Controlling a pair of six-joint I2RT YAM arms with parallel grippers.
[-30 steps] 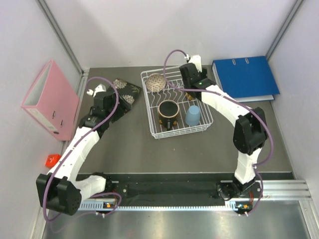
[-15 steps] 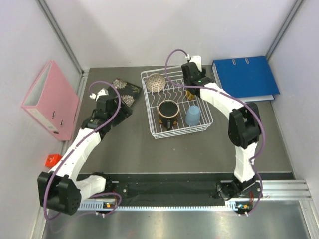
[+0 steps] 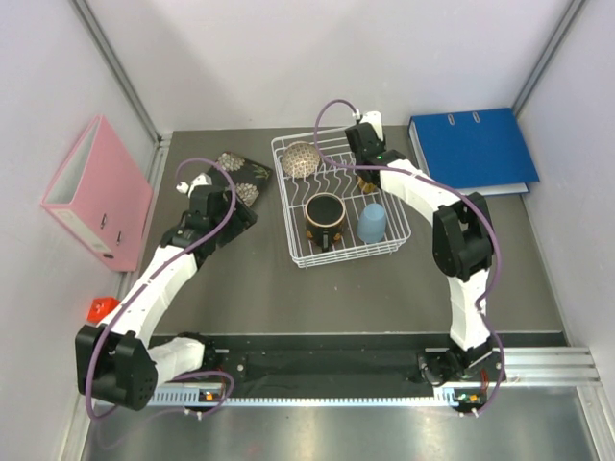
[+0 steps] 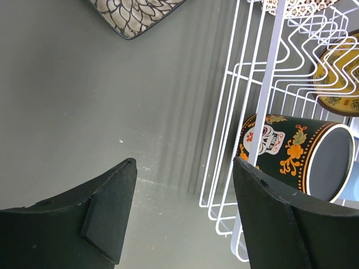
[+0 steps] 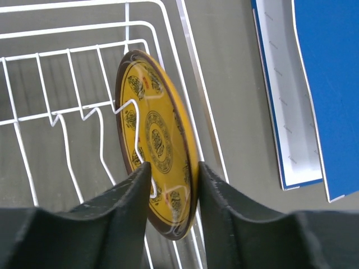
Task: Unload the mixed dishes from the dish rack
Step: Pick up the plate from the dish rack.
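Two right jaws straddle the glossy round amber-yellow plate, grip unclear; left jaws gape empty.

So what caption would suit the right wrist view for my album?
Right gripper is closing around the upright amber-yellow plate in the white dish rack, blue binder alongside.

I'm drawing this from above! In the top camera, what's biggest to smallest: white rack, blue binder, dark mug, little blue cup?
Largest to smallest:
1. dish rack
2. blue binder
3. dark mug
4. light-blue cup
Rack and binder look fairly close; the rack covers more.
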